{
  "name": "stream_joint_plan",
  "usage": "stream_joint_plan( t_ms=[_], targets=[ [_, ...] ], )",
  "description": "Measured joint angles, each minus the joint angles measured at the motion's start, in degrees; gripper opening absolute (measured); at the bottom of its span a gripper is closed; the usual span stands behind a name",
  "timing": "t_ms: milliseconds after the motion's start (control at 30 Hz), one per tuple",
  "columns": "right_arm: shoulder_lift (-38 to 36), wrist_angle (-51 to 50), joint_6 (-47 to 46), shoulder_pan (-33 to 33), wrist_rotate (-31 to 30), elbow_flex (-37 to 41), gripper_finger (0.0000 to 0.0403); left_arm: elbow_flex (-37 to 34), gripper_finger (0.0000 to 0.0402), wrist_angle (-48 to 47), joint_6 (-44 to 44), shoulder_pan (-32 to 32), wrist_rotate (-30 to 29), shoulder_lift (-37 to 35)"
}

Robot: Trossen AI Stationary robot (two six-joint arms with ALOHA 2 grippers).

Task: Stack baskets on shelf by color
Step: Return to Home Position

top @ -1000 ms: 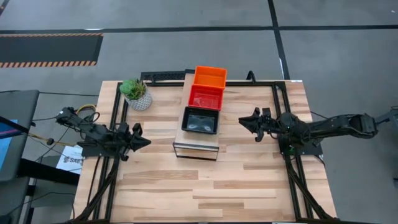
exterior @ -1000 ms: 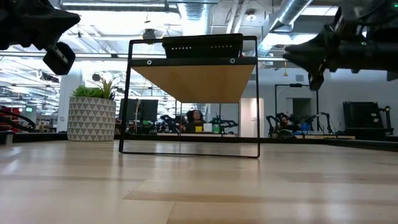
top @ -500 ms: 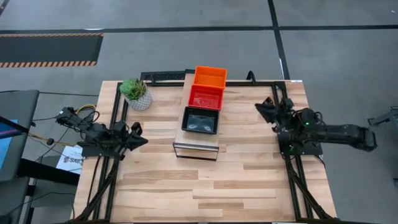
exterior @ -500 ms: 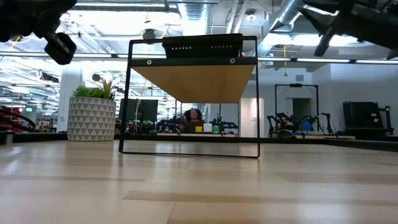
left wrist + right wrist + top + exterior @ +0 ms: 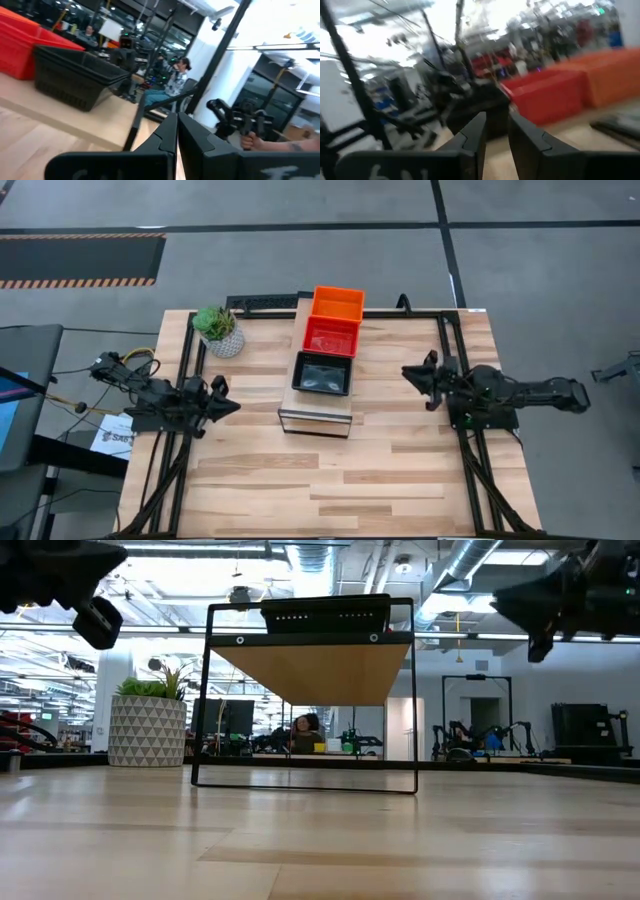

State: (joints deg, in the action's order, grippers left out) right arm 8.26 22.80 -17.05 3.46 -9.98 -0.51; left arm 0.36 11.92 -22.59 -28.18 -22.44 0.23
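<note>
Lately my right gripper (image 5: 412,374) pulled clear of shelf (image 5: 315,418), barely open, empty (left gripper (image 5: 234,406) closed, empty); baskets (image 5: 330,336) stacked, done.

Grey floor (image 5: 300,205) with a hazard-striped mat (image 5: 80,258) at one side; silver ducts (image 5: 465,568) run overhead.

Table (image 5: 330,480) holds potted plant (image 5: 220,330), shelf (image 5: 315,406); shelf holds orange baskets (image 5: 338,302), red baskets (image 5: 331,335), black baskets (image 5: 322,372)

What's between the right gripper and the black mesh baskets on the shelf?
In the high view, only bare slatted wooden tabletop separates the right gripper from the black plastic mesh baskets.
</note>
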Motion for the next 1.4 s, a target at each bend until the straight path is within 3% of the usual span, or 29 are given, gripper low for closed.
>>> stream_joint_plan(
  t_ms=[167, 300, 467, 567, 667, 967, 1233, 1333, 1400],
  targets=[
    [1.32, -4.56, 1.59, -4.93, -7.01, 0.01, 0.0103, 0.00, 0.0000, -2.10, 0.79, 0.04, -2.30, 0.00],
    [1.30, -5.90, 5.38, -7.32, -7.08, 0.04, 0.0103, 0.00, 0.0000, -3.61, 3.10, 0.07, -2.25, -0.01],
    [1.35, -10.67, 2.05, -7.96, -7.17, 0.06, 0.0103, 0.00, 0.0000, -7.17, 4.56, 0.04, -0.91, 0.07],
    [1.48, -12.39, 1.65, -7.93, -7.19, 0.08, 0.0103, 0.00, 0.0000, -7.11, 9.76, 0.04, -0.03, 0.07],
    [1.48, -14.80, 1.63, -7.82, -7.21, 0.10, 0.0103, 0.00, 0.0000, -7.05, 13.20, 0.04, -2.99, 0.09],
    [1.46, -17.90, 0.54, -7.83, -7.17, 0.15, 0.0103, 0.00, 0.0000, -6.97, 8.15, 0.07, -3.35, 1.64],
    [1.48, -17.86, 0.41, -8.33, -6.69, 0.17, 0.0103, 0.02, 0.0000, -6.47, 0.54, 0.07, -1.75, 11.00],
    [1.48, -17.78, 0.14, -9.00, -6.66, 0.17, 0.0103, 0.45, 0.0000, -0.88, 4.01, 0.07, -0.42, 12.10],
    [1.48, -17.74, -0.92, -9.55, -6.64, 0.17, 0.0103, 2.87, 0.0000, -2.52, 9.28, 0.07, 2.02, 10.81]
  ],
)
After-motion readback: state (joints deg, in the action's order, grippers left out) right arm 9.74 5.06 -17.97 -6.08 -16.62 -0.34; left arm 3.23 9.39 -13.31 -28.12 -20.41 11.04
